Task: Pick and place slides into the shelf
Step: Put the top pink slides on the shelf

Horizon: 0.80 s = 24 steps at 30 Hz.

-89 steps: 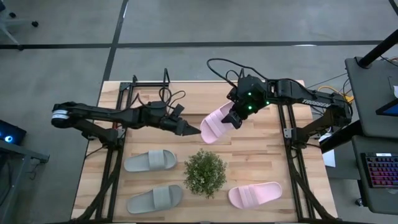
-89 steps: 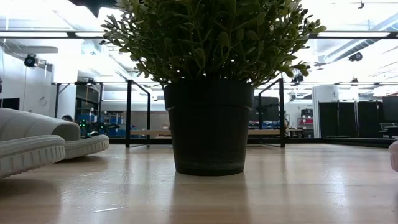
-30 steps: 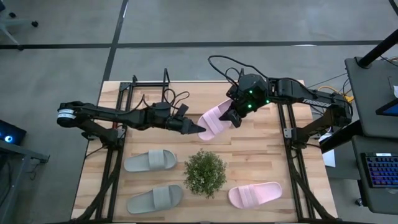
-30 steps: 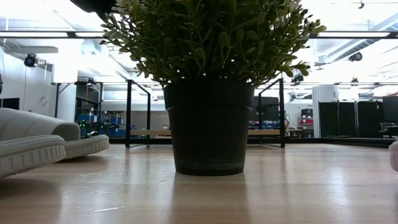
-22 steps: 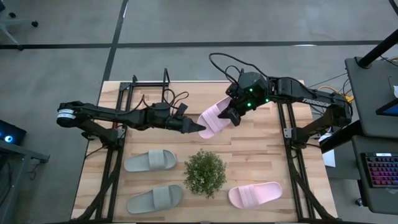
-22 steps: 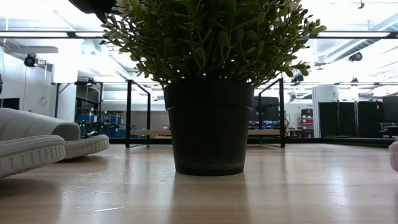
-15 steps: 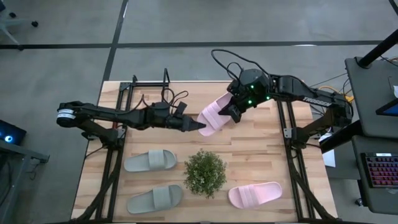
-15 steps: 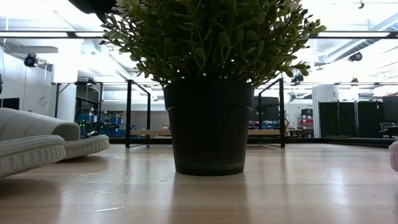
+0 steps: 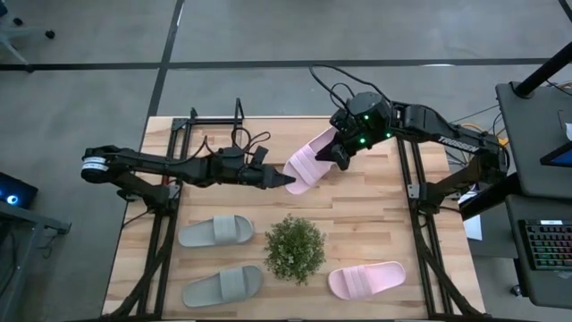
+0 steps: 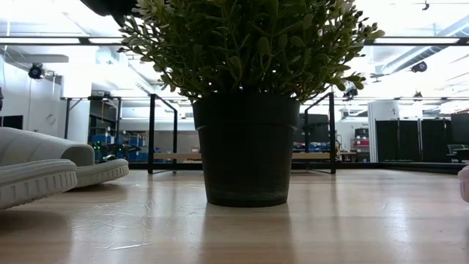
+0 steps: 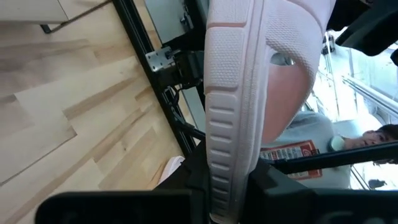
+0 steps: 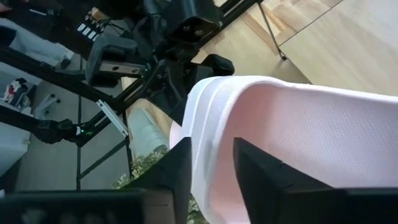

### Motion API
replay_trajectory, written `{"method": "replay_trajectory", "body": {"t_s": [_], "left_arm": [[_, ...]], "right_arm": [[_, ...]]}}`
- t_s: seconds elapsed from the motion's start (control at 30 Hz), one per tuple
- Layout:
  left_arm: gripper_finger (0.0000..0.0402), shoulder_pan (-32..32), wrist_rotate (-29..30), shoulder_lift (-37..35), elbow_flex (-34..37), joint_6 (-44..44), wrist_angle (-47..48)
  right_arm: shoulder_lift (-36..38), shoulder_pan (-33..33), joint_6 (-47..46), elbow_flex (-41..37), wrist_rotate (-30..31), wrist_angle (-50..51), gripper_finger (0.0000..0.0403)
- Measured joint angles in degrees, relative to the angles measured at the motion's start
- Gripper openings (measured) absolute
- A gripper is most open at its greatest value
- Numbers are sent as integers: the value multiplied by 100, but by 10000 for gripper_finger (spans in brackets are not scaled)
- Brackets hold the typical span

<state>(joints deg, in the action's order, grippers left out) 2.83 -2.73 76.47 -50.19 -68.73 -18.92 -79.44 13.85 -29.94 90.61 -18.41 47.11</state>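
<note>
I'm seeing both grippers meeting at the upper centre of the high view: the left gripper (image 9: 288, 182) is clamping one end of a raised pink slide (image 9: 308, 162) and the right gripper (image 9: 340, 157) is releasing the other, so that span is blocking passage. The plant (image 9: 295, 248) is standing lower centre, walling off the low view. Two grey slides (image 9: 215, 231) (image 9: 222, 285) are filling the lower left, another pink slide (image 9: 366, 280) the lower right. Bare table (image 9: 357, 224) is lying open between plant and right edge. The shelf (image 9: 207, 134) is standing upper left, cables trailing beside it.
</note>
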Motion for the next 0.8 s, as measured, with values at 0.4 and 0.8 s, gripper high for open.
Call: {"method": "replay_trajectory", "body": {"t_s": [0.4, 0.8], "left_arm": [[20, -31, 1081, -200, 38, -166, 32], [20, -270, 2477, -691, 779, -905, -29]], "right_arm": [[120, 211, 2, 0, 28, -207, 157], [227, 246, 43, 0, 48, -653, 157]]}}
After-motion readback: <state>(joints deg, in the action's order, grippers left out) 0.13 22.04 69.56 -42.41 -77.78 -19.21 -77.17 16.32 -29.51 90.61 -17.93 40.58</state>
